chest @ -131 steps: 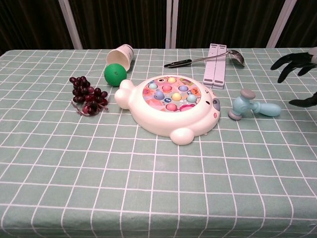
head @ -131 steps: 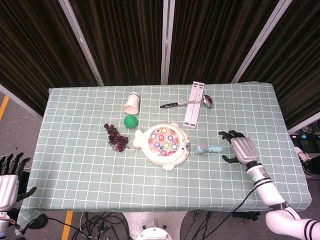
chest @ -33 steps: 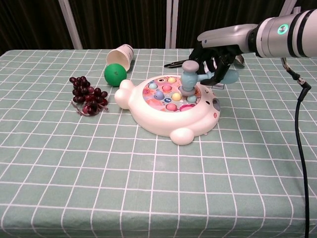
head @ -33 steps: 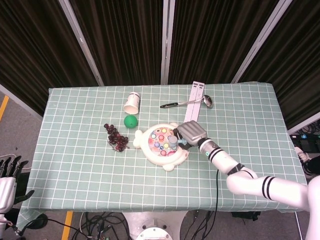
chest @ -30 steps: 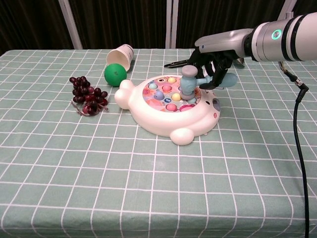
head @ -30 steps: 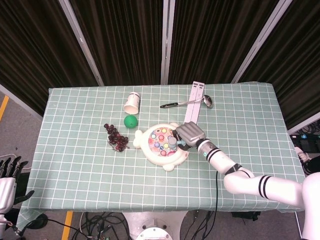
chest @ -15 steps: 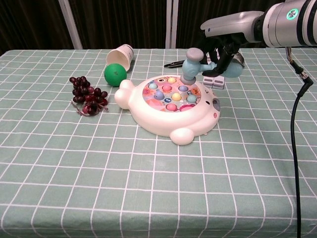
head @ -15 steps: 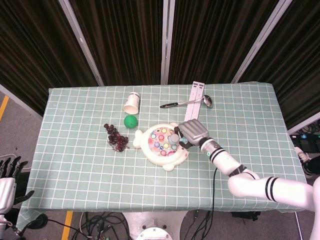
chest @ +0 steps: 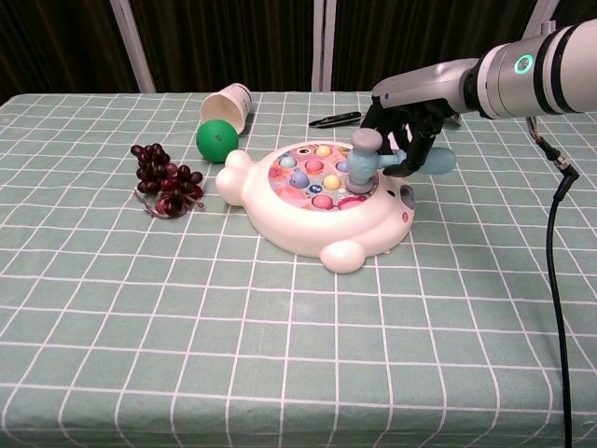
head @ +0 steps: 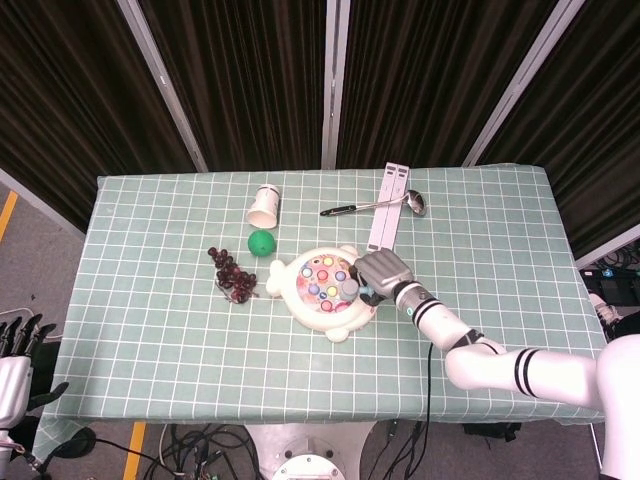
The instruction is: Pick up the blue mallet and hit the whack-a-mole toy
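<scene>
The white whack-a-mole toy [chest: 317,201] [head: 325,290] sits mid-table, its pink face dotted with coloured moles. My right hand [chest: 403,126] [head: 385,273] grips the handle of the blue mallet [chest: 366,161] [head: 350,288] at the toy's right side. The mallet's grey-tipped head points down and sits on the right part of the toy's face, over a mole. My left hand [head: 18,360] hangs off the table's left edge in the head view, fingers apart and empty.
Dark grapes [chest: 166,181], a green ball [chest: 216,140] and a tipped paper cup [chest: 229,105] lie left of the toy. A ladle [head: 375,205] and a white strip [head: 388,207] lie behind it. The cloth in front is bare.
The mallet was raised above the toy half a second ago; my right hand has swung it down onto the right side of the toy's face. The left hand stays still.
</scene>
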`<state>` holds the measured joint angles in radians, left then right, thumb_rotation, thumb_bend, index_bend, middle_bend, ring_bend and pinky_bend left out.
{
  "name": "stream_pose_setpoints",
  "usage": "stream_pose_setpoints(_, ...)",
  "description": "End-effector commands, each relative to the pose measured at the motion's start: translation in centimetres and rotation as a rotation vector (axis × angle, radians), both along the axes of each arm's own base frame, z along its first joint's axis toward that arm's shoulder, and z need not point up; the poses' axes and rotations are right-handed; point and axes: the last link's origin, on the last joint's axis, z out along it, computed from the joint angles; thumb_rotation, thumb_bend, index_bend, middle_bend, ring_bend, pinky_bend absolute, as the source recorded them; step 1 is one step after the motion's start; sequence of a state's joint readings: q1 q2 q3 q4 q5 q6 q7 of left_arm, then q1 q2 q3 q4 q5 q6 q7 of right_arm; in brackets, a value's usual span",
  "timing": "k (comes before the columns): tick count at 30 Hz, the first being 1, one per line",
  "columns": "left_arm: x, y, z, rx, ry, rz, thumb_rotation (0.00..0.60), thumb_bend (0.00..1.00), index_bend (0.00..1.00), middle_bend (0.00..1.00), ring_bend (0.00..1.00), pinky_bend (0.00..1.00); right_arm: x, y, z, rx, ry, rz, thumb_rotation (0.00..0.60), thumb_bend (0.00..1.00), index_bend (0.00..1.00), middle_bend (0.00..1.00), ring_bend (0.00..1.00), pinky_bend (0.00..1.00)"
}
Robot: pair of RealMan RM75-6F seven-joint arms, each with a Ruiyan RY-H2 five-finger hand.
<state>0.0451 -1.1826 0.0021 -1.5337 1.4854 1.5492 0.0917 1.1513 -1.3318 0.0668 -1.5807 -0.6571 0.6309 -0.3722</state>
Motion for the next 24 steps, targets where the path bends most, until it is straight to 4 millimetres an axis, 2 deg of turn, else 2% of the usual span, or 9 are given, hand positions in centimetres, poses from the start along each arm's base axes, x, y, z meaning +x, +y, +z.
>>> stream_pose_setpoints(1,0.0,0.0,0.0,0.002,0.000,-0.001,0.600,0.00,0.18,0.08,0.00,0.00,0.6,0.3,1.3,-0.025,-0.071,-0.004,0.600,0.59,0.83,0.69,0.60,0.72)
stream_pose_setpoints(4,0.1,0.0,0.0,0.001,0.000,-0.008,0.600,0.00,0.18,0.08,0.00,0.00,0.4,0.6,3.1,-0.047,-0.100,-0.003,0.600,0.59,0.83,0.69,0.60,0.72)
stream_pose_setpoints(7,0.2,0.0,0.1,0.002,0.002,-0.011,0.600,0.00,0.18,0.08,0.00,0.00,-0.9,0.7,4.6,-0.070,-0.101,-0.026,0.600,0.59,0.83,0.69,0.60,0.72)
stream_pose_setpoints(12,0.5,0.1,0.1,0.003,0.006,-0.018,0.600,0.00,0.18,0.08,0.00,0.00,-5.4,0.6,6.0,-0.114,-0.059,-0.112,0.600,0.59,0.82,0.69,0.60,0.72)
stream_pose_setpoints(17,0.8,0.4,0.1,0.002,0.011,-0.026,0.600,0.00,0.18,0.08,0.00,0.00,-9.5,0.9,5.8,-0.143,-0.060,-0.187,0.600,0.57,0.78,0.67,0.59,0.69)
stream_pose_setpoints(21,1.2,0.6,0.1,-0.004,0.017,-0.032,0.600,0.00,0.18,0.08,0.00,0.00,-12.1,1.0,4.8,-0.150,-0.080,-0.231,0.600,0.54,0.73,0.64,0.55,0.64)
stream_pose_setpoints(24,1.3,0.6,0.0,-0.008,0.020,-0.031,0.600,0.00,0.18,0.08,0.00,0.00,-13.3,1.0,3.9,-0.155,-0.074,-0.225,0.600,0.48,0.61,0.56,0.48,0.54)
